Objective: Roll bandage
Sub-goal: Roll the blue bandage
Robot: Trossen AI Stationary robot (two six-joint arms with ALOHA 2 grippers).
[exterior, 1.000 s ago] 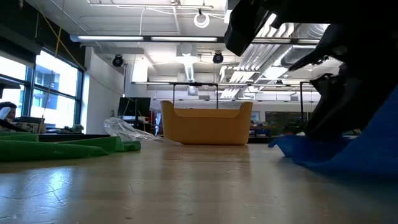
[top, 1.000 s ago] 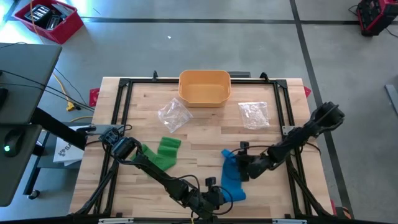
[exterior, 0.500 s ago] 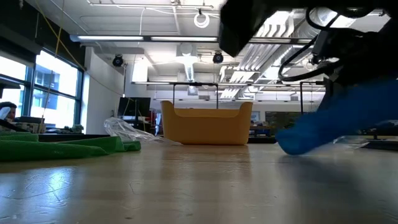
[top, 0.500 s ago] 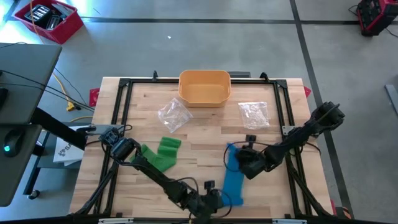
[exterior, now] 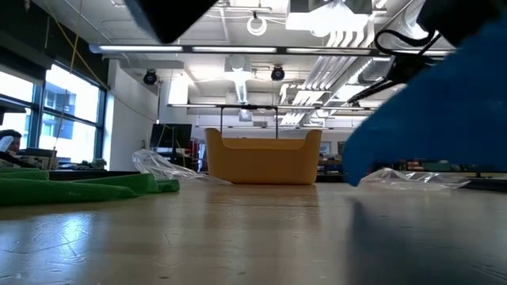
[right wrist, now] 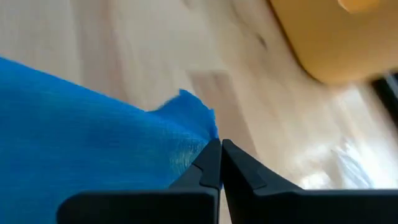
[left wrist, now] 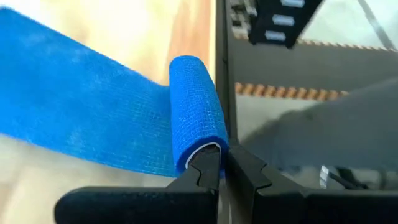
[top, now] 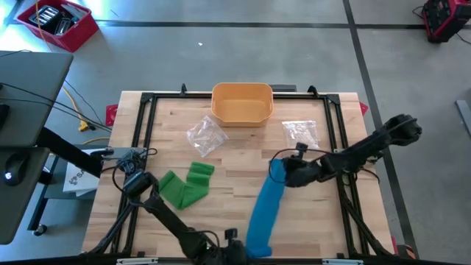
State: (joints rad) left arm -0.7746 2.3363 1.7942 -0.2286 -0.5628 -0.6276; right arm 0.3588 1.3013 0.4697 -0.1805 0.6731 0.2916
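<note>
High view: the blue bandage (top: 265,210) stretches as a long strip across the table's (top: 235,158) near-right part, mostly unrolled. The right gripper (top: 282,171), fingers pinched shut on its far loose end, holds it taut. The left gripper (left wrist: 221,167), at the near edge, is clamped on the small rolled core (left wrist: 196,112). Most of the rolling seems left to do.

The bandage (top: 265,207) stretches from the table's (top: 235,158) near edge up toward its middle right. A bin (top: 242,103) sits at the far edge, with one bag (top: 205,135) left and another bag (top: 300,134) right. A folded cloth (top: 185,185) lies left of the bandage.
</note>
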